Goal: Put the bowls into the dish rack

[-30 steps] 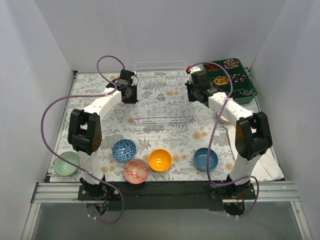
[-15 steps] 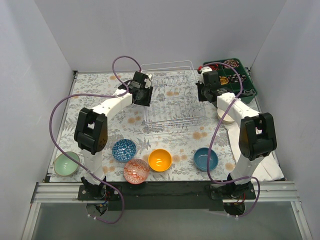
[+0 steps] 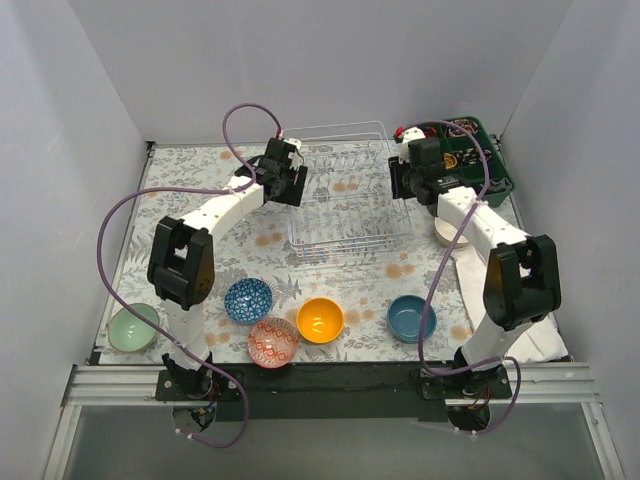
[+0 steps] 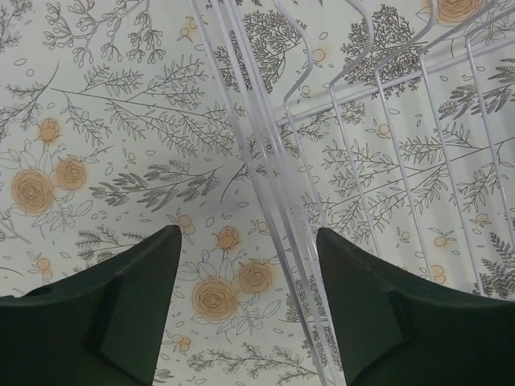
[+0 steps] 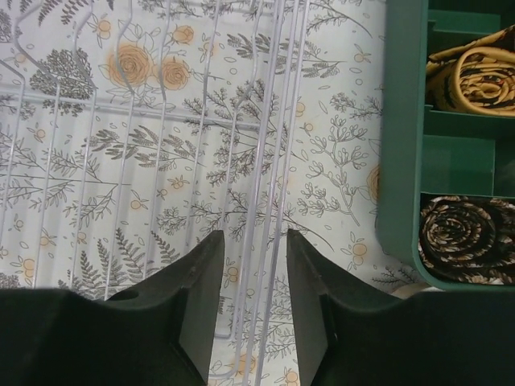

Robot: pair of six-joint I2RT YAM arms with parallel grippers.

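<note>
The white wire dish rack with thin upright prongs (image 3: 345, 200) holds nothing. It stands slightly askew on the floral-printed table cover (image 3: 190, 185), toward the far side, with a pincer at each of its short ends.

The left pincer (image 4: 249, 301) is at the rack's left wall. Its dark fingers (image 4: 121, 310) are spread wide and the wall's rim wires run down between them. The wires lie nearer the right-hand finger, and no contact with either finger shows.

The right pincer (image 5: 256, 305) straddles the rack's right wall. Its fingers are drawn close together with the rim wires filling most of the narrow gap. I cannot tell whether the pads actually press on the wire.

Just beyond that pincer stands the dark green compartmented tray (image 5: 400, 161) of coiled bands, apart from the rack.

Five bowls sit in a loose row near the front edge, well apart from the rack:
- a pale mint green bowl (image 3: 133, 327) at far left
- a blue-patterned bowl (image 3: 248, 300)
- a red-and-white patterned bowl (image 3: 273, 342)
- an orange-yellow bowl (image 3: 320, 320)
- a plain blue bowl (image 3: 412, 318)

A cream bowl (image 3: 447, 233) sits to the right of the rack, partly hidden under the right arm.
</note>
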